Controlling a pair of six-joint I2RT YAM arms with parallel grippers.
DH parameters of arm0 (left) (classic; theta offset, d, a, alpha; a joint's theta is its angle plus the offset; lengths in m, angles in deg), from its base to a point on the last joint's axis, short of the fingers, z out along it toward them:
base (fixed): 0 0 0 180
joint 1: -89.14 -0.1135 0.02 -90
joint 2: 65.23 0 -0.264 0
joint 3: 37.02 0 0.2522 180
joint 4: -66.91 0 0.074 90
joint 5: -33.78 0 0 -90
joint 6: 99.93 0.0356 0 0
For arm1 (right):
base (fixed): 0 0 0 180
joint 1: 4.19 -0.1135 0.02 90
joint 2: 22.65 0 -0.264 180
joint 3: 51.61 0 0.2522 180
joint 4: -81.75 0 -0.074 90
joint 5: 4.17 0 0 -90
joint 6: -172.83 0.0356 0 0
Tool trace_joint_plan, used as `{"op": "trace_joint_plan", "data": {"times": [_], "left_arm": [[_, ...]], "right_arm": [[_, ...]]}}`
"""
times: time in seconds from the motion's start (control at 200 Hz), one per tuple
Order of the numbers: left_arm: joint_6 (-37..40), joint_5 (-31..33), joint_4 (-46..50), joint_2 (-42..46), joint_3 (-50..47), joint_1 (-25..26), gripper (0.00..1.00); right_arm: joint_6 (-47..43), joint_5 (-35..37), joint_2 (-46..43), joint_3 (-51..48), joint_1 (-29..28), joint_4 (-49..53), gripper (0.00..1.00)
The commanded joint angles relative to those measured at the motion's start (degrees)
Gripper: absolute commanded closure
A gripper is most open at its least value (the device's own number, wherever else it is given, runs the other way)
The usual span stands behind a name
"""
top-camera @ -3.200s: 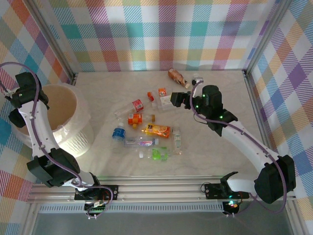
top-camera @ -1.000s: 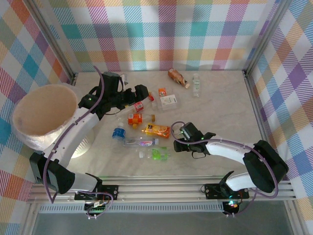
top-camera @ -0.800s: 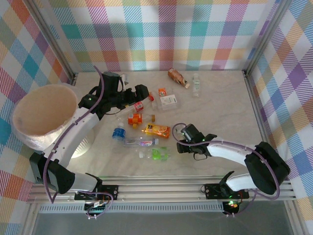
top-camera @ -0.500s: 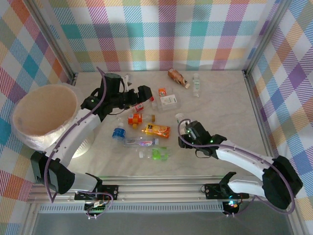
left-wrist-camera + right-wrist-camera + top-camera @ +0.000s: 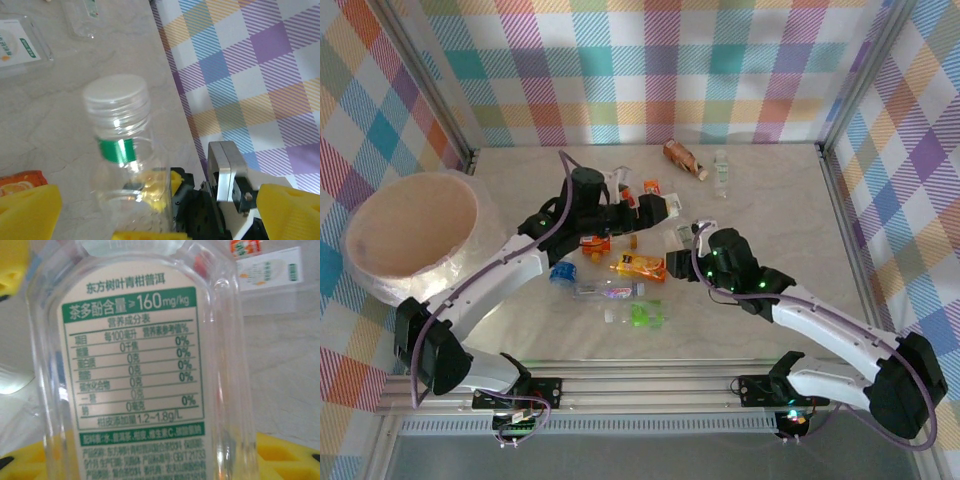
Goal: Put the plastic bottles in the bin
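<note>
Pinching a clear green-labelled bottle [image 5: 135, 365], the right pincer [image 5: 688, 250] holds it near the middle of the desk [image 5: 770, 200]. Left pincer [image 5: 658, 208] spread wide, just beside that bottle. Most of the other bottles [image 5: 620, 265] lie clustered centre-left. The bin [image 5: 395, 290] stands at the left edge.
</note>
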Motion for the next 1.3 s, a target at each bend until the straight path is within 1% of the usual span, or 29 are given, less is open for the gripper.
{"op": "trace_joint_plan", "data": {"times": [0.0,0.135,0.175,0.275,0.355,0.445,0.59,0.66,0.82,0.89,0.91,0.94,0.995,1.085,1.105,1.165,1.275,1.295], "left_arm": [[-1.21,2.67,-2.37,-2.3,0.89,1.94,0.0],[-0.76,7.82,2.3,-3.88,2.79,3.69,0.0],[-1.28,7.48,2.15,-4.2,2.55,3.88,0.0],[-2.57,4.18,0.5,-5.5,2.27,3.94,0.01],[-3.08,2.93,-0.35,-6.22,2.21,4.05,0.07],[-2.98,1.82,-0.67,-6.6,2.53,4.07,0.15],[-1.44,1.84,0.52,-6.74,3.66,4.06,0.32],[-0.74,3.02,1.67,-6.74,4.07,4.05,0.37],[-1.03,9.44,5.3,-6.2,4.22,4.07,0.41],[-3.47,12.42,4.28,-5.4,2.68,4.14,0.42],[-4.1,12.77,4.25,-5.12,1.99,4.06,0.42],[-4.75,13.09,1.55,-4.84,1.08,4.08,0.43],[-5.28,13.95,1.03,-4.43,-0.04,4.11,0.44],[-3.71,15.96,3.2,-3.94,0.55,3.98,0.45],[-3.03,16.57,5.53,-3.86,0.85,3.97,0.45],[-1.49,18.63,7.81,-3.2,1.7,3.71,0.45],[-0.04,23.09,8.6,-1.34,1.42,3.19,0.46],[0.06,23.79,8.53,-0.88,1.26,3.26,0.46]], "right_arm": [[-1.57,-4.99,1.5,2.22,-0.52,-6.84,0.55],[-1.21,-5.72,1.77,2.42,-0.91,-11.89,0.55],[-1.33,-6.09,1.85,2.53,-0.99,-13.35,0.55],[-2.28,-7.98,2.37,3.36,-1.09,-15.49,0.54],[-3.36,-8.69,2.91,4.06,-1.31,-16.28,0.54],[-4.0,-6.57,3.72,4.87,-1.53,-16.18,0.52],[-6.16,-6.86,5.52,6.98,-1.57,-16.5,0.52],[-7.18,-7.93,6.29,7.79,-1.62,-16.49,0.51],[-9.32,-10.41,7.91,9.9,-1.64,-12.99,0.47],[-9.38,-10.77,8.52,10.65,-1.61,-11.09,0.43],[-9.34,-10.7,8.58,10.72,-1.6,-10.76,0.41],[-9.13,-10.61,8.76,10.81,-1.62,-10.43,0.39],[-9.15,-10.77,8.97,10.75,-1.62,-10.01,0.34],[-9.73,-11.41,9.24,10.99,-1.62,-8.45,0.24],[-10.11,-11.64,9.25,11.12,-1.62,-7.92,0.21],[-10.9,-11.6,8.83,11.49,-1.62,-6.46,0.15],[-12.14,-10.39,7.06,12.11,-1.62,-4.34,0.0],[-12.31,-10.07,6.8,12.21,-1.62,-4.07,0.0]]}}
